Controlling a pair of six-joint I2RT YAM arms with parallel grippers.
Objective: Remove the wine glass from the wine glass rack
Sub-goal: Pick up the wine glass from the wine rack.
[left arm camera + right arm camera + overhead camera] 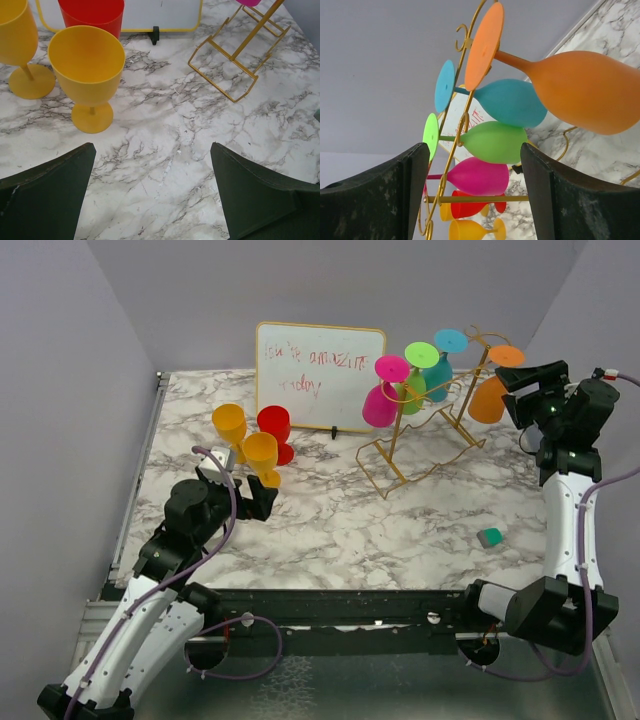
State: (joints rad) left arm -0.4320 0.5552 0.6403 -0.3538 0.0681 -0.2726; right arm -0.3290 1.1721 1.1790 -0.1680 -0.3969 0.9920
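Near left: left gripper point(262, 502) well above the marble table point(330, 530), jaws spread wide, nothing between them. Just past its fingers point(50, 190): nearer yellow goblet point(87, 65), upright on its foot. Left of that and a little farther back: second yellow goblet point(17, 30), also upright. Behind both: red goblet point(273, 425), upright, close to the white board point(320, 365). Board propped at the far edge, about centre, gold-framed, red scribble across it, not fully legible.

Right of the board: wine glass rack point(439, 469), thin gold wire, base flat on the marble, slanted rails rising to curled ends. Carries four glasses, all hung by the foot, bowls down and tilted. Left to right: pink glass point(380, 405), green glass point(415, 390), teal glass point(438, 375), then orange wine glass point(488, 400) at the right end of the rack, foot caught on the top rail, bowl leaning left.

Nearer, right of centre: small teal block point(489, 536), lying on the marble, well apart from the rack.

Far right: right gripper point(512, 395), raised to the height of the orange bowl and just beside it, jaws apart, clamping nothing. From its own wrist camera: orange bowl off to one side of the gap, not between the fingers. Contact between fingertip and bowl: cannot tell.
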